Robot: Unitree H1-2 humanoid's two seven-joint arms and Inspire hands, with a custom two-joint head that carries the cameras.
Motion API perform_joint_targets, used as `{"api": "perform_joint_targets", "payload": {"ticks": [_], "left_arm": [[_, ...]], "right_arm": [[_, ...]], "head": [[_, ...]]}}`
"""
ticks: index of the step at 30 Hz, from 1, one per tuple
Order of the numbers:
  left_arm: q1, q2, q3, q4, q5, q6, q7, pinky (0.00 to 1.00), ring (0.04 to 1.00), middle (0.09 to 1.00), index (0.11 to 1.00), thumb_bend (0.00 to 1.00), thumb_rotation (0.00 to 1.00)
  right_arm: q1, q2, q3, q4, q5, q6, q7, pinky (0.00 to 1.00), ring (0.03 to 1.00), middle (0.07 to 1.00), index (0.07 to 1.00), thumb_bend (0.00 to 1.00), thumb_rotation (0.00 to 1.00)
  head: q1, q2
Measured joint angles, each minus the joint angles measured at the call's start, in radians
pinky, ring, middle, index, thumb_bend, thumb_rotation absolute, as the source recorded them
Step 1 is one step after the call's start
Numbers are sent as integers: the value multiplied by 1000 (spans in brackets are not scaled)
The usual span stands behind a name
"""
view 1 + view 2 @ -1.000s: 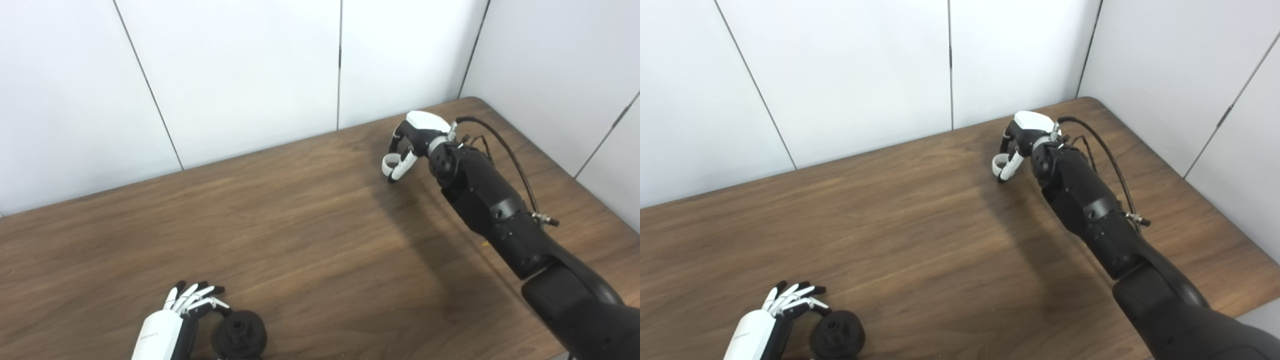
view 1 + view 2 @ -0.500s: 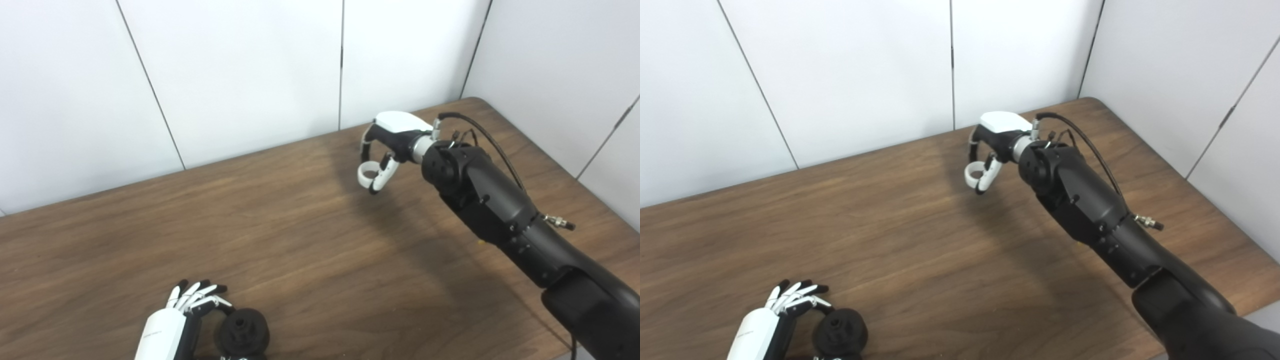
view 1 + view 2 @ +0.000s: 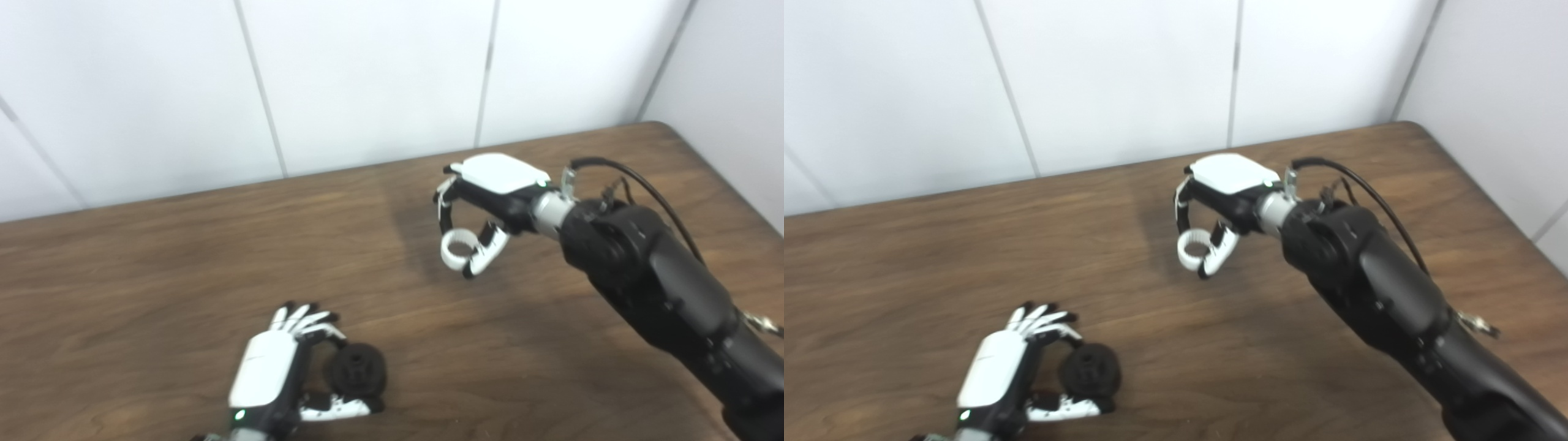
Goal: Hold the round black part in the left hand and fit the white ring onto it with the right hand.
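Dark wood-grain counter (image 3: pixel 153 269), rounded far right corner, set against white panelled walls (image 3: pixel 367 79) with thin dark seams. Left hand (image 3: pixel 269 367) near the counter's front edge, fingers (image 3: pixel 306 318) curled around the round black part (image 3: pixel 356 369), thumb beneath it; part appears just above the surface. Right hand (image 3: pixel 484 208) raised over the counter's middle, toward the far edge, pinching the white ring (image 3: pixel 456 248) between fingertip and thumb. Ring and black part well apart.

Each hand has a white back shell and white fingers with black tips: left hand (image 3: pixel 269 376), right hand (image 3: pixel 487 193). The right forearm (image 3: pixel 649 288) is a bulky black housing joined by a silver wrist collar (image 3: pixel 548 211). A black cable (image 3: pixel 643 180) loops over it.
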State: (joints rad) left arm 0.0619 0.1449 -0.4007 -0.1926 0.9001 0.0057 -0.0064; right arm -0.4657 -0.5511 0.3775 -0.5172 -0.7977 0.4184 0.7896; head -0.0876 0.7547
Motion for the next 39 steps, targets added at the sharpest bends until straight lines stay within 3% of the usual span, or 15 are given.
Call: {"api": "perform_joint_targets", "payload": {"ticks": [11,22,39], "left_arm": [[-19,-28,-31,4,16,53,-7,1000,915,809,484,524,58],[-36,-40,-49,16,38,65,-6,1000,910,805,485,522,58],[-42,-47,-55,21,40,79,-6,1000,908,809,485,522,59]], "right_arm": [[2,114,49,-92,-5,-35,82,1000,990,852,483,525,136],[25,220,84,-112,-32,-73,87,1000,1000,859,483,525,136],[64,242,88,-85,-41,-129,92,1000,998,856,483,524,133]], "head": [[49,29],[57,48],[60,58]]}}
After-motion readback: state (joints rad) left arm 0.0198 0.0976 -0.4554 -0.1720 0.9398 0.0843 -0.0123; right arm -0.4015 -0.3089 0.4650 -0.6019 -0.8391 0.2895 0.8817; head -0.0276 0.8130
